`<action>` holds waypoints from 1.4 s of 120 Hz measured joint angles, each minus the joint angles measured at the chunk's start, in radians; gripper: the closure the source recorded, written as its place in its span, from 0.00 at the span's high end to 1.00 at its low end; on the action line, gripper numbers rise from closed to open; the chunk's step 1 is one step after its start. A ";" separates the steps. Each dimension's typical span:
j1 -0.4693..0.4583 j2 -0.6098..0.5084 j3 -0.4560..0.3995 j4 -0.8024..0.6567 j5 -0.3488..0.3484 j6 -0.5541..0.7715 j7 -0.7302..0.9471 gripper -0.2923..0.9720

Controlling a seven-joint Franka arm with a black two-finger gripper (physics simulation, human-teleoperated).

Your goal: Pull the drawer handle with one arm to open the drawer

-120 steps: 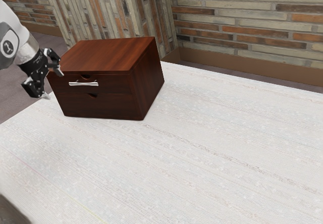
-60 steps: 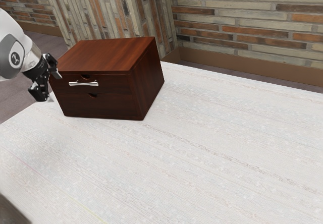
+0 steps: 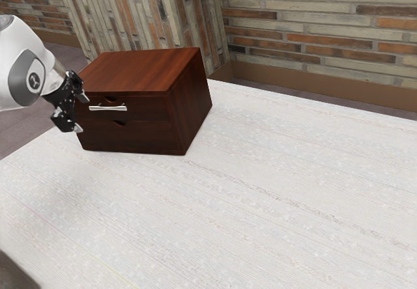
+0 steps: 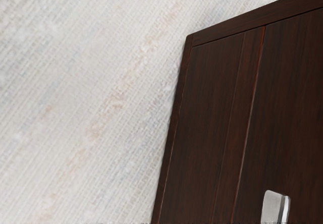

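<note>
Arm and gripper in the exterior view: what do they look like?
The arm is a rounded white shell with a round grey joint cap bearing a small white mark. The gripper is black and blocky, with pale tips.

The black gripper (image 3: 78, 113), fingers spread, hangs at nine o'clock from the silver drawer handle (image 3: 108, 108), just beside the front corner of the wooden cabinet (image 3: 143, 71).

A pale, whitish, finely grained table (image 3: 260, 204) spreads across the foreground. Behind it stands a wall (image 3: 326, 22) of brown, tan and grey bricks with a brown baseboard (image 3: 326, 84) along its foot. A dull grey-mauve floor (image 3: 19, 123) shows past the table's far edge.
</note>
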 joint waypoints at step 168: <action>-0.050 0.088 0.003 0.031 -0.004 0.084 -0.047 0.39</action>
